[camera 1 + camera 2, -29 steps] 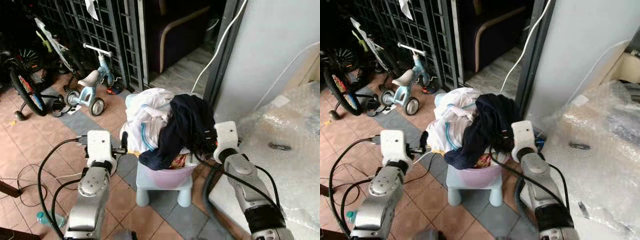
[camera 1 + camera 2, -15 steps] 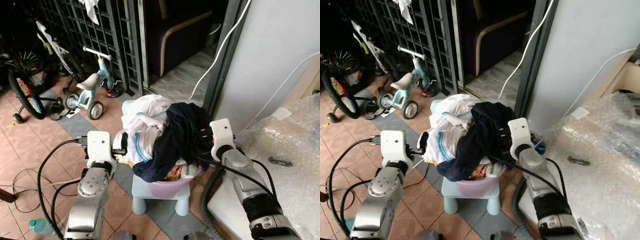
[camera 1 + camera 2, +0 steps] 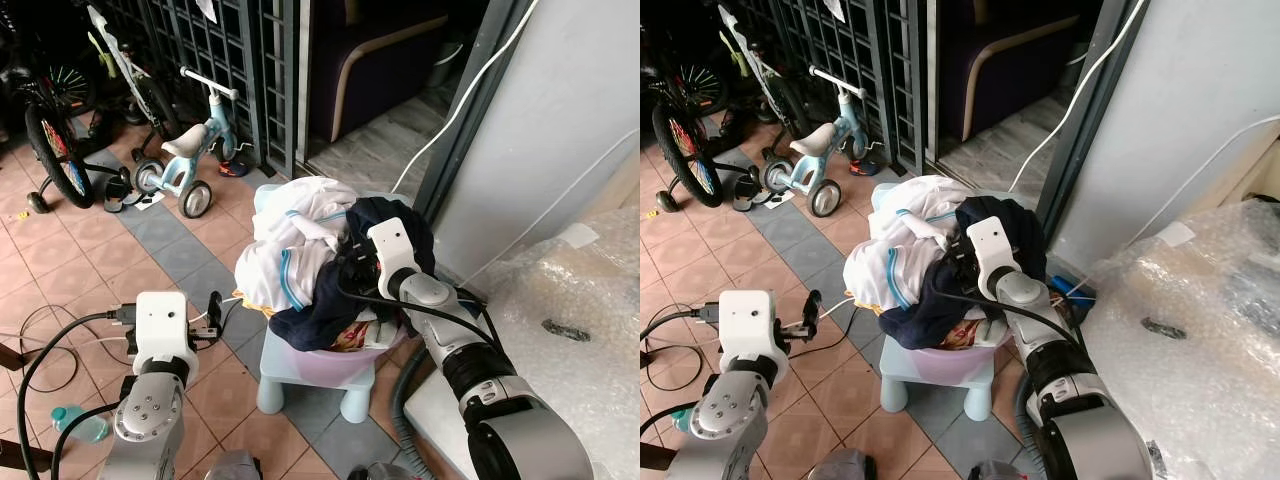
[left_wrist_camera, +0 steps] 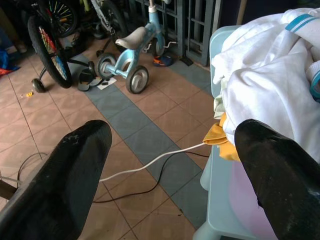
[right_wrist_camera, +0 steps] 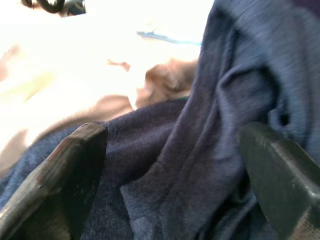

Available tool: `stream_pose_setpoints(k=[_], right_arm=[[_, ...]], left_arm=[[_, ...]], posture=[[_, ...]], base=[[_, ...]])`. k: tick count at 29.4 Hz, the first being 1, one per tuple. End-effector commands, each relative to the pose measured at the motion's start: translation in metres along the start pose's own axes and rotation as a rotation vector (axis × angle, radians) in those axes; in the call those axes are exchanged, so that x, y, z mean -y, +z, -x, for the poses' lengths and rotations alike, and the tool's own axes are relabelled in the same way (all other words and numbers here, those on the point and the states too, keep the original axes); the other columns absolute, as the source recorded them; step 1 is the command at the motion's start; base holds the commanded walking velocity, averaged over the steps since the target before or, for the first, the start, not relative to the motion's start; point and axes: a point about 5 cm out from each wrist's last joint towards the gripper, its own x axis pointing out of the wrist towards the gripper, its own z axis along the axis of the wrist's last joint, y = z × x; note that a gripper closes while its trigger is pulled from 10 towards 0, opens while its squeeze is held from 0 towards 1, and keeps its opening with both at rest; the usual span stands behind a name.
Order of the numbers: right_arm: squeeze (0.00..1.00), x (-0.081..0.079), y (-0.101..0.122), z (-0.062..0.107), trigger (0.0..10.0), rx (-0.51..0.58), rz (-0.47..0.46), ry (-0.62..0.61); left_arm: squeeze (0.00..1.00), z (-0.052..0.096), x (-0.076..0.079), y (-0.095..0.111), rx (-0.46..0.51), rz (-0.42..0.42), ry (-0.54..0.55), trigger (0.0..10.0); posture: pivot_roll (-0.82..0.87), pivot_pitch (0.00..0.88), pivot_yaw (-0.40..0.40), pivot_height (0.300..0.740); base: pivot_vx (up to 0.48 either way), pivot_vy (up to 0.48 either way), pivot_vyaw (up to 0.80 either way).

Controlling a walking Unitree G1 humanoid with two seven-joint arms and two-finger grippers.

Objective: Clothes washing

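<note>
While my right gripper [image 5: 170, 175] sits pressed into the laundry heap, I see its fingers [image 5: 70, 170] spread wide with a navy garment [image 3: 325, 305] bunched between them, the cloth touching both pads but not pinched. That dark garment drapes over the near side of a pink basin [image 3: 335, 362], which stands on a pale blue plastic stool [image 3: 300, 385]. White clothes with teal trim [image 3: 285, 255] are piled beside the navy piece, on the side toward my left arm. My left gripper [image 4: 170, 165] hangs apart from the heap, down to its left, fingers [image 4: 65, 170] open and holding nothing; through them I see the white pile, a bit of yellow cloth [image 4: 220, 140] at the basin's edge, and a white cable [image 4: 150, 162] across the tiled floor [image 3: 80, 260]. A child's tricycle [image 3: 185, 165] stands well beyond, near a bicycle [image 3: 55, 140].
</note>
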Motion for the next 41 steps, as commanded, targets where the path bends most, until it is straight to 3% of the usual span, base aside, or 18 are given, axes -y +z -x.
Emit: stream_pose_setpoints(k=[1,2,3,4,12,16,20,33,41], right_arm=[[0.00,-0.001,-0.005,-0.003,10.0,-0.051,0.010,-0.018],[0.00,-0.001,-0.007,-0.004,9.4,-0.059,0.010,-0.020],[0.00,-0.002,-0.009,-0.004,1.6,-0.080,0.008,-0.025],[0.00,-0.005,-0.014,-0.005,0.0,-0.111,-0.003,-0.023],[0.00,-0.029,-0.030,-0.006,0.0,-0.184,-0.047,0.040],[0.00,-0.032,-0.034,-0.005,0.0,-0.190,-0.080,0.055],[0.00,-0.029,-0.032,-0.004,0.0,-0.170,-0.118,0.060],[0.00,-0.022,-0.011,-0.007,0.0,-0.095,-0.109,0.092],[0.00,-0.012,0.000,0.002,0.0,-0.005,-0.040,0.133]], left_arm=[[0.00,0.007,0.000,0.006,0.007,-0.014,0.003,10.0],[0.00,0.008,0.000,0.006,0.004,-0.015,0.003,10.0],[0.00,0.009,-0.001,0.005,-0.001,-0.017,0.003,10.0],[0.00,0.012,-0.002,0.005,-0.009,-0.021,0.004,10.0],[0.00,0.015,0.000,0.003,-0.043,-0.030,-0.014,10.0],[0.00,0.013,0.003,0.003,-0.055,-0.031,-0.023,10.0],[0.00,0.008,0.006,0.001,-0.065,-0.031,-0.027,10.0],[0.00,-0.012,0.013,0.002,-0.047,-0.028,-0.030,10.0],[0.00,-0.026,0.019,0.005,-0.027,-0.002,-0.038,10.0]], posture=[[0.19,0.133,-0.029,0.740],[0.19,0.133,-0.029,0.740],[0.20,0.147,-0.028,0.740],[0.19,0.157,-0.024,0.740],[0.18,0.173,-0.016,0.740],[0.17,0.165,-0.019,0.740],[0.16,0.146,-0.029,0.740],[0.12,0.072,-0.058,0.740],[0.09,0.029,-0.073,0.740]], base=[[0.000,0.000,0.00],[0.000,0.000,0.00],[0.000,0.000,0.00],[0.000,0.000,0.00],[0.000,0.000,0.00],[0.000,0.000,0.00],[0.000,0.000,0.00],[0.000,0.000,0.00],[0.000,0.000,0.00]])
